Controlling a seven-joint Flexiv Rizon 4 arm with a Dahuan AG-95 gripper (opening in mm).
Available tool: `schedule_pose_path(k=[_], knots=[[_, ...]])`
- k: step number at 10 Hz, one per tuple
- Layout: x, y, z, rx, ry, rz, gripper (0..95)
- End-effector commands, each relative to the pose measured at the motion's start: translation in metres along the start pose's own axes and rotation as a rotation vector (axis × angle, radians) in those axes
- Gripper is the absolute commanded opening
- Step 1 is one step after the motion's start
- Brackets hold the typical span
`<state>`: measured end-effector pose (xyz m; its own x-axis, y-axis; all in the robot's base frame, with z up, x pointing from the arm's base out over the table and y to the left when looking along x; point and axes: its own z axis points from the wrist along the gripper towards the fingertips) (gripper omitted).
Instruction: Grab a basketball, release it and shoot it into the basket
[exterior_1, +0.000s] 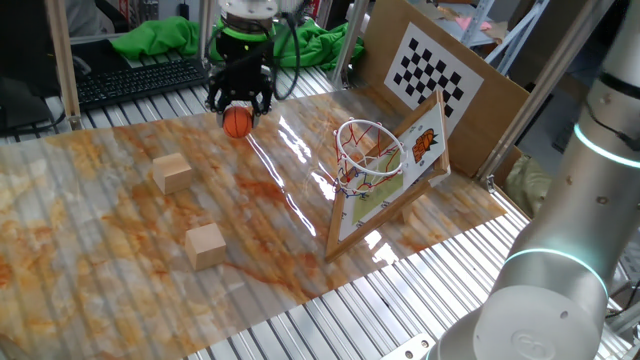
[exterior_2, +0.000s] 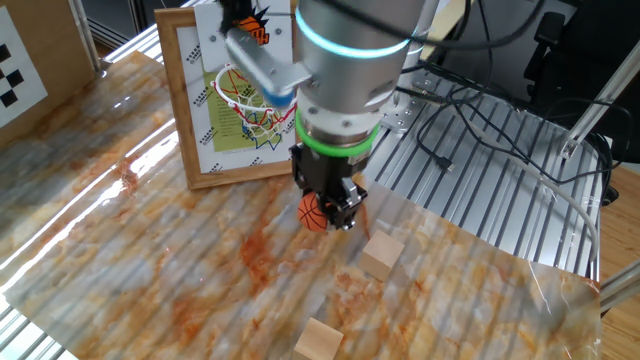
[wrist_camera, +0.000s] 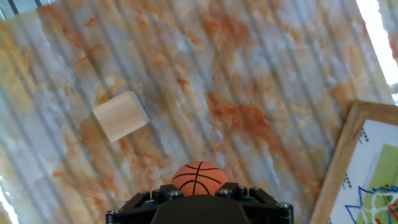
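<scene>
The small orange basketball (exterior_1: 237, 122) with dark seams sits between the black fingers of my gripper (exterior_1: 238, 106), which is shut on it and holds it above the marbled table cover. It also shows in the other fixed view (exterior_2: 314, 212) under the gripper (exterior_2: 325, 208), and in the hand view (wrist_camera: 199, 177) at the bottom edge, in the gripper (wrist_camera: 199, 190). The basket (exterior_1: 368, 148), a white rim with a red, white and blue net, hangs on the tilted wood-framed backboard (exterior_1: 415, 165) to the right of the gripper; it also shows in the other fixed view (exterior_2: 245, 100).
Two tan wooden cubes (exterior_1: 172, 172) (exterior_1: 206, 245) lie on the marbled cover left of the basket; one shows in the hand view (wrist_camera: 120, 116). A checkerboard panel (exterior_1: 432, 72) leans behind the backboard. A keyboard (exterior_1: 140, 80) and green cloth (exterior_1: 175, 40) lie at the back.
</scene>
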<state>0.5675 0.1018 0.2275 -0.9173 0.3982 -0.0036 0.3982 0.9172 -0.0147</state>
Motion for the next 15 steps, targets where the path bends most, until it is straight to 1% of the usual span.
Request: schedule_pose_path(k=[1, 2, 3, 4, 5, 6, 7, 8, 9, 10, 11, 12, 13, 14, 15], knots=[[-0.002, 0.002, -0.001, 0.015, 0.022, -0.010, 0.0], [-0.002, 0.002, -0.001, 0.028, 0.018, -0.012, 0.0], [-0.002, 0.002, -0.001, 0.037, 0.004, -0.013, 0.0], [-0.002, 0.002, -0.001, 0.045, 0.001, -0.008, 0.0], [-0.002, 0.002, -0.001, 0.044, 0.006, -0.007, 0.0], [-0.002, 0.002, -0.001, 0.048, 0.007, -0.009, 0.0], [-0.002, 0.002, -0.002, 0.045, 0.007, -0.018, 0.0], [-0.003, 0.002, -0.007, 0.034, 0.012, -0.010, 0.0], [-0.002, 0.001, -0.015, 0.020, 0.018, -0.003, 0.0], [-0.002, -0.001, -0.025, 0.019, 0.020, -0.005, 0.0], [-0.002, -0.004, -0.031, 0.020, 0.020, -0.006, 0.0], [-0.001, -0.012, -0.044, 0.020, 0.021, -0.014, 0.0], [-0.001, -0.023, -0.054, 0.011, 0.028, -0.023, 0.0], [0.001, -0.040, -0.062, -0.001, 0.030, -0.041, 0.0], [0.001, -0.056, -0.069, 0.005, 0.028, -0.068, 0.0]])
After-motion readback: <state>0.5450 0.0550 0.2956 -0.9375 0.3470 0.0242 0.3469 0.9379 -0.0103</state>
